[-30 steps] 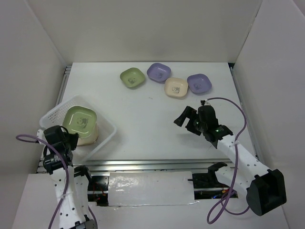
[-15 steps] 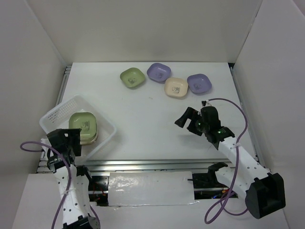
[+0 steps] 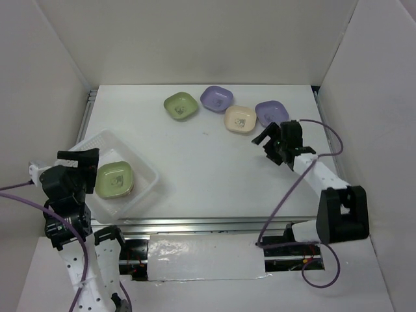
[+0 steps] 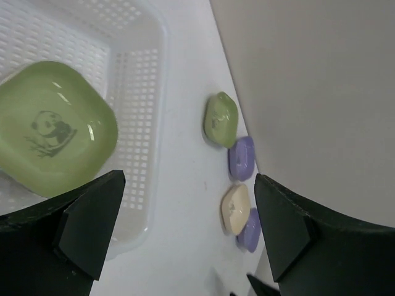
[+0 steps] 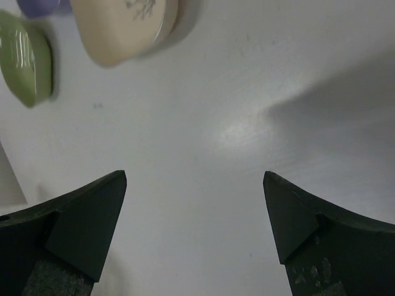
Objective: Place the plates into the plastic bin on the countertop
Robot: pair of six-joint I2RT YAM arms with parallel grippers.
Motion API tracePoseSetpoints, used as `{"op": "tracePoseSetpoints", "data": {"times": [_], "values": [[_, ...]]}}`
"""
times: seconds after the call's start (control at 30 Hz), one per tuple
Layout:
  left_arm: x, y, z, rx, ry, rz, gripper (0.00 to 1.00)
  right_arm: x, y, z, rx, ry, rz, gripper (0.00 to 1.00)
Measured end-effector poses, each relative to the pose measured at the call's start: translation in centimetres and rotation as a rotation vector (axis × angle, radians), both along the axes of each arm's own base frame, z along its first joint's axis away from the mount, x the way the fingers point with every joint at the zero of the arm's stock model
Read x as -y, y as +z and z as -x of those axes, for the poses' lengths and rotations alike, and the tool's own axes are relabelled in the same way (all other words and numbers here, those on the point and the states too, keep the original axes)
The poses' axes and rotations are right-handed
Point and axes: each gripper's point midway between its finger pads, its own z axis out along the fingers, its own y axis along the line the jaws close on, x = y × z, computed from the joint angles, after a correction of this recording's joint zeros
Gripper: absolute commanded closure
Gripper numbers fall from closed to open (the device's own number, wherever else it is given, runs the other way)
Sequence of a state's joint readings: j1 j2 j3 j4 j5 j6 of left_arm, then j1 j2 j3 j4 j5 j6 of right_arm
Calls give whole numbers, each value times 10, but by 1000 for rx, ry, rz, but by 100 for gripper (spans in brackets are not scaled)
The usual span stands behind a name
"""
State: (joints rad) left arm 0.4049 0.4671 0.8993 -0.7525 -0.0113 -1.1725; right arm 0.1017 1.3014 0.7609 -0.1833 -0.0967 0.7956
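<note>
Your plastic bin (image 3: 148, 177) stands at the front left corner of the counter (image 3: 201, 169), turned a little against the edges. Inside it lies a green plate (image 3: 114, 179) on top of a cream one, flat, with the dark print facing up. Four more plates rest in a loose row along the far edge: a green one (image 3: 181, 106), then a purple one (image 3: 216, 98), then a cream one (image 3: 240, 119) and a second purple one (image 3: 271, 113) toward the far right corner. The cream one and the second purple one are just beside each other.

The jaws of your left arm (image 3: 65, 195) are spread wide and hold nothing. They hang over the bin's front left side, and in the left wrist view the green plate (image 4: 52, 132) shows near the left finger.

The jaws of your right arm (image 3: 322, 182) are also spread wide and empty. They hang over bare counter, near the cream plate (image 5: 126, 24) and the second purple plate, touching neither.
</note>
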Motion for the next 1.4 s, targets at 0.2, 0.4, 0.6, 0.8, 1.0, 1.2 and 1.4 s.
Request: {"op": "tracePoseSetpoints", "data": {"times": [0.2,0.4,0.6,0.8,1.0,1.2,1.4], "values": [[25,7,-26,22,-236,-71,1,14,-20,-90,-54,-124,-43,2],[49,-2,-63,38,-486,-96,1,4,-60,-164,-135,-110,-53,11],[60,-9,-68,26,-584,-142,1,-8,-74,-188,-176,-60,2,64],[58,-1,-74,29,-609,-199,1,-13,-88,-158,-233,-64,47,100],[83,-15,-85,-4,-744,-202,1,-15,-81,-107,-256,-78,147,100],[188,-23,-114,-129,-1094,-311,1,-109,-11,-33,-116,107,331,100],[233,-57,-123,-279,-1165,-453,8,-183,63,37,60,293,292,100]]}}
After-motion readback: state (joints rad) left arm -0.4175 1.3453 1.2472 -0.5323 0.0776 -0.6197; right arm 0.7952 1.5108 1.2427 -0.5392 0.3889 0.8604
